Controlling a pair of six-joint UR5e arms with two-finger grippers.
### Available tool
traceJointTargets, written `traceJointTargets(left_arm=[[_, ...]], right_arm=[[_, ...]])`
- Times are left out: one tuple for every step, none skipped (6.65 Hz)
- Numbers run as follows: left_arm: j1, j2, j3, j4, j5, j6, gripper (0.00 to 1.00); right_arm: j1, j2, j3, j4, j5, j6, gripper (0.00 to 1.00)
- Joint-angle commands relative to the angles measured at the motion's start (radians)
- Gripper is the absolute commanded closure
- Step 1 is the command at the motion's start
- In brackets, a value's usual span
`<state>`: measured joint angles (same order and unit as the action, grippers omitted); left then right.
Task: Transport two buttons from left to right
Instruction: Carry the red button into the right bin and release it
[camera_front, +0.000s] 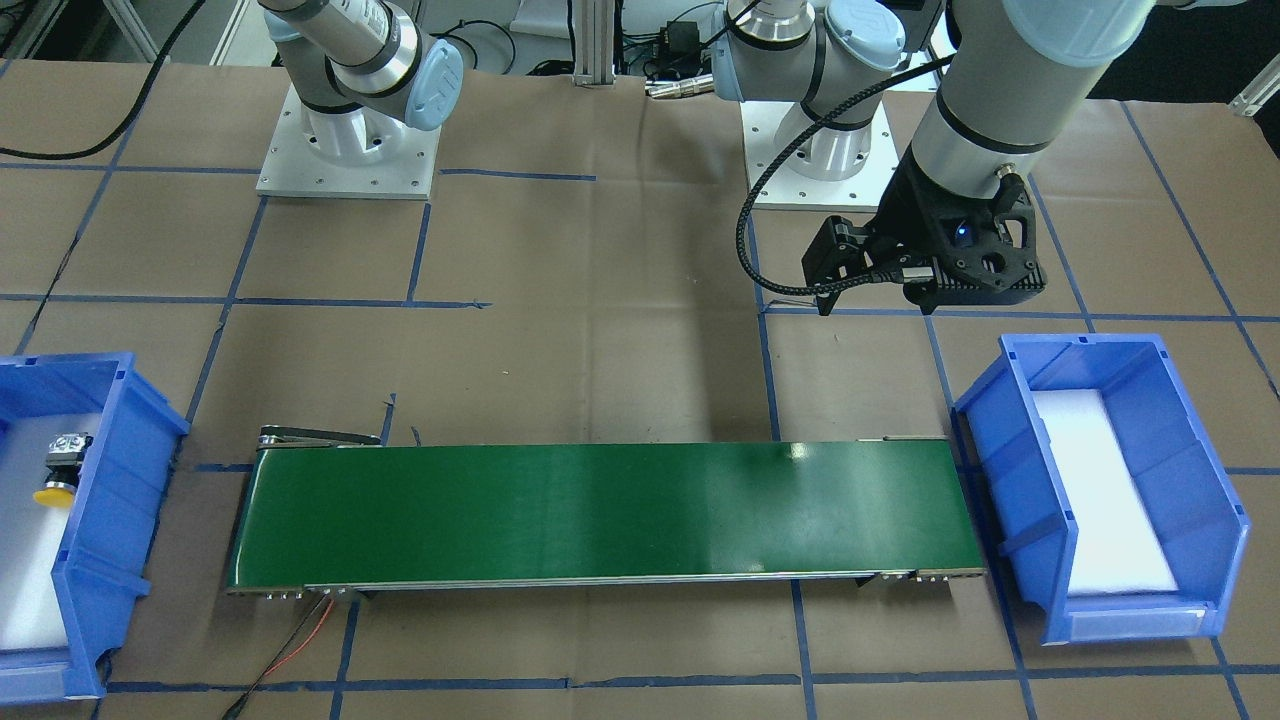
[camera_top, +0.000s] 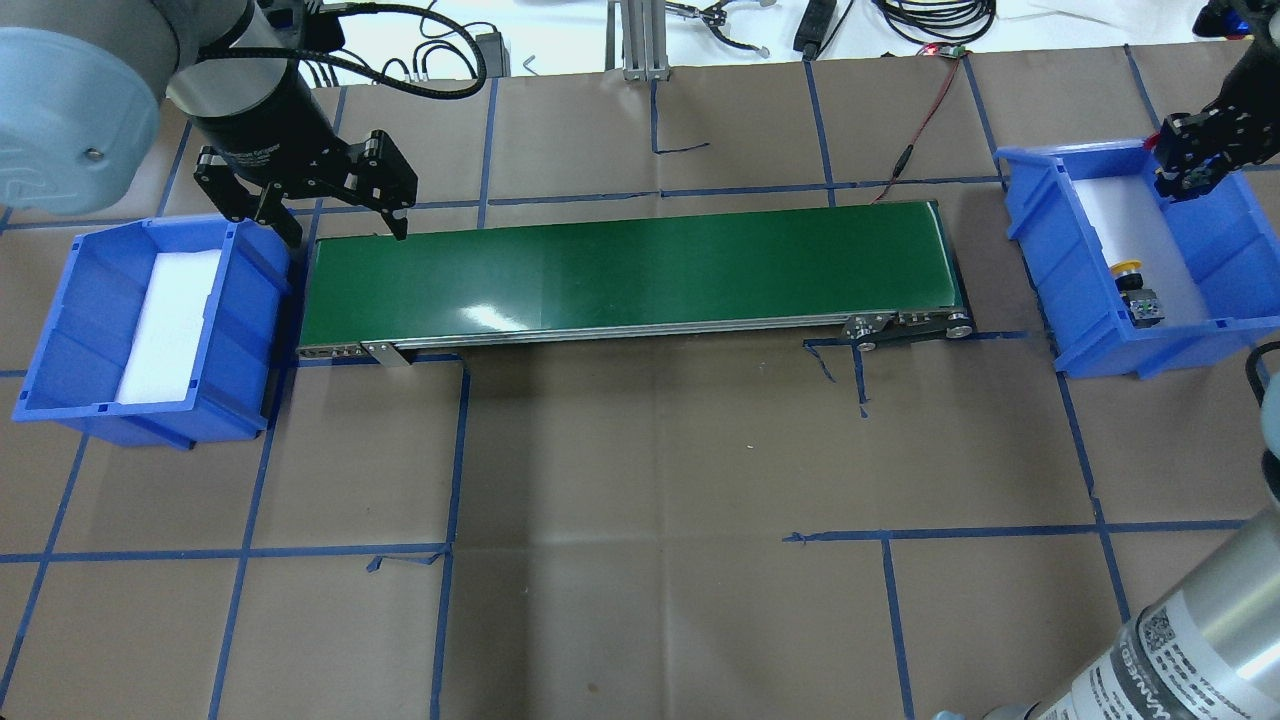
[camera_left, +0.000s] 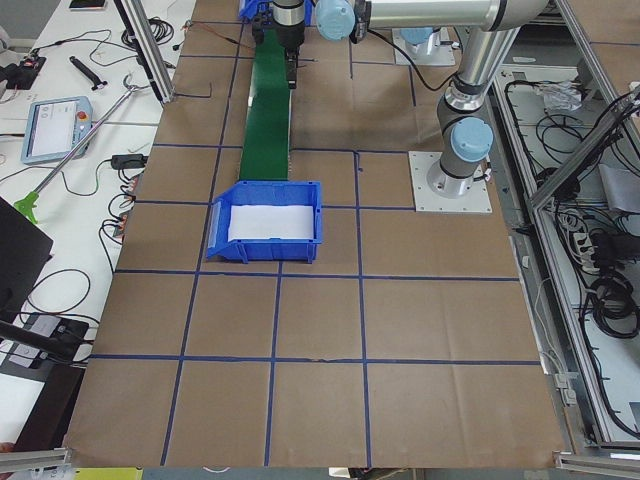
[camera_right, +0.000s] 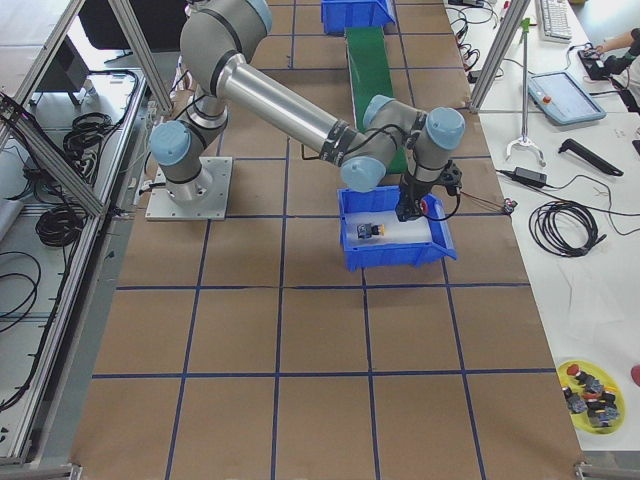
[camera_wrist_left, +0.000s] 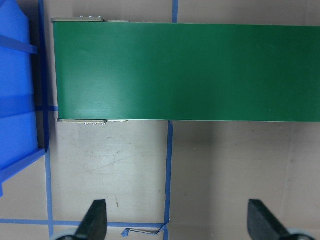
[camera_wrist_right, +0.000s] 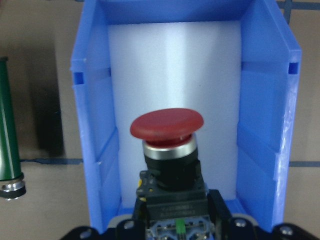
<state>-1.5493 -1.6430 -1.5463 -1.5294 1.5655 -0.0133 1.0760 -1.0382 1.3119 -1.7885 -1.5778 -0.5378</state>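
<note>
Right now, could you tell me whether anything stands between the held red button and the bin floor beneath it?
Nothing visible does. The red button hangs in the right gripper over bare white padding in the bin; the yellow button lies farther along, not beneath it.

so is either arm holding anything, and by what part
The right gripper holds the red button by its black-grey body, cap free. The left gripper is open and empty.
</note>
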Motion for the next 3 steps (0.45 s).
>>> traceJointTargets(left_arm=[[0.0,0.0,0.0,0.0,-0.001,0.0,0.0],[0.0,0.0,0.0,0.0,-0.001,0.0,0.0],[0.0,0.0,0.0,0.0,-0.001,0.0,0.0]], right_arm=[[0.005,0.07,0.009,-0.054,0.028,0.004,0.94],[0.007,0.099,0.015,-0.077,0.028,0.001,0.94],[0.007,0.112,0.027,-0.107,0.027,-0.001,0.94]])
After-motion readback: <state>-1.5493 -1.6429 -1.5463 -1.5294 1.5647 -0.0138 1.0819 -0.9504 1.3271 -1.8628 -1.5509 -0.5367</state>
